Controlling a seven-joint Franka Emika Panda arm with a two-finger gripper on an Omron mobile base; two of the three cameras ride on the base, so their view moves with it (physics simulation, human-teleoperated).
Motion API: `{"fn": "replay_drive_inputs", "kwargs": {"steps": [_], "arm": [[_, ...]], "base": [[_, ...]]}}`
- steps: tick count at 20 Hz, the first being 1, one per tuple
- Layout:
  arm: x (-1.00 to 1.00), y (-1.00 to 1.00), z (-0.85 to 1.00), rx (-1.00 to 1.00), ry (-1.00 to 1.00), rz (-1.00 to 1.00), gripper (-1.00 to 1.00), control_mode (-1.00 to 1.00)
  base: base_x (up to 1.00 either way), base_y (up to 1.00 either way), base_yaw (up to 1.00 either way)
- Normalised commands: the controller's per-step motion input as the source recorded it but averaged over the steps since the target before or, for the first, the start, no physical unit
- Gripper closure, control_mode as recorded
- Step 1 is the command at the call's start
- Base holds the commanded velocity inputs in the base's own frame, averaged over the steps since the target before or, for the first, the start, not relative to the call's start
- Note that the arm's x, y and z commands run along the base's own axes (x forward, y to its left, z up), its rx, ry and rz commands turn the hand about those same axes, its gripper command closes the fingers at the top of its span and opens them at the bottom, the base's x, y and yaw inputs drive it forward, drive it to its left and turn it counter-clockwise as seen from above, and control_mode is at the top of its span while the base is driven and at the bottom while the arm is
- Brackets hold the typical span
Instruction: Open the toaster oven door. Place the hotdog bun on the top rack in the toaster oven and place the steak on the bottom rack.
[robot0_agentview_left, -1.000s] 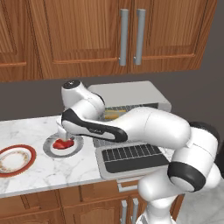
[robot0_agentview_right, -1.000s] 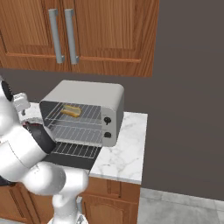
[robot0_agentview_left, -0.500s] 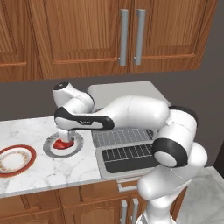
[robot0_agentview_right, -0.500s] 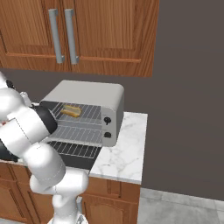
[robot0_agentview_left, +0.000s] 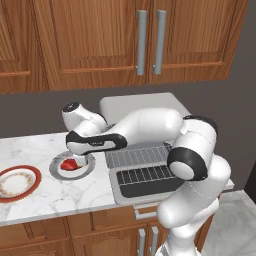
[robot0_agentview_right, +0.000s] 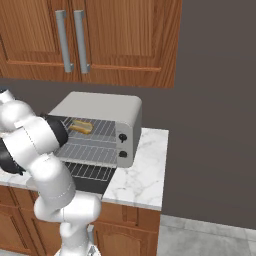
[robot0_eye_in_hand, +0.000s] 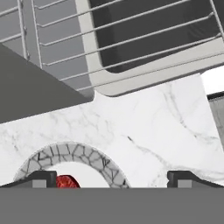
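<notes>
The toaster oven stands on the counter with the toaster oven door folded down flat. The hotdog bun lies on the top rack; the bottom rack below it is bare. The steak, a small red piece, rests on a grey-rimmed plate left of the oven. My gripper hangs open just over that plate, beside the steak. In the hand view the gripper is wide open above the plate rim, with the steak by the left fingertip.
A red-rimmed plate sits at the counter's far left. The open door juts out over the front edge to the right of the steak plate. Wooden cabinets hang above the oven. My arm arches in front of the oven mouth.
My arm has shifted its pose, keeping the hand over the grey-rimmed plate with the steak. The jaws have stayed open; the bun has not moved.
</notes>
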Motion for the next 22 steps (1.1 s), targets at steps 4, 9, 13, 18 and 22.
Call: {"fn": "replay_drive_inputs", "kwargs": {"steps": [4, 9, 13, 18, 22], "arm": [[0.2, 0.17, -0.39, -0.05, 0.0, 0.09, -1.0, -1.0], [0.19, 0.08, -0.33, -0.02, 0.0, 0.03, -1.0, -1.0], [0.36, 0.11, -0.26, 0.0, 0.01, 0.0, -1.0, -1.0], [0.31, 0.16, -0.33, 0.0, 0.0, 0.0, -1.0, -1.0], [0.24, 0.23, -0.33, 0.0, 0.0, 0.0, -1.0, -1.0]], "base": [[0.0, 0.0, 0.0], [0.0, 0.0, 0.0], [0.0, 0.0, 0.0], [0.0, 0.0, 0.0], [0.0, 0.0, 0.0]]}}
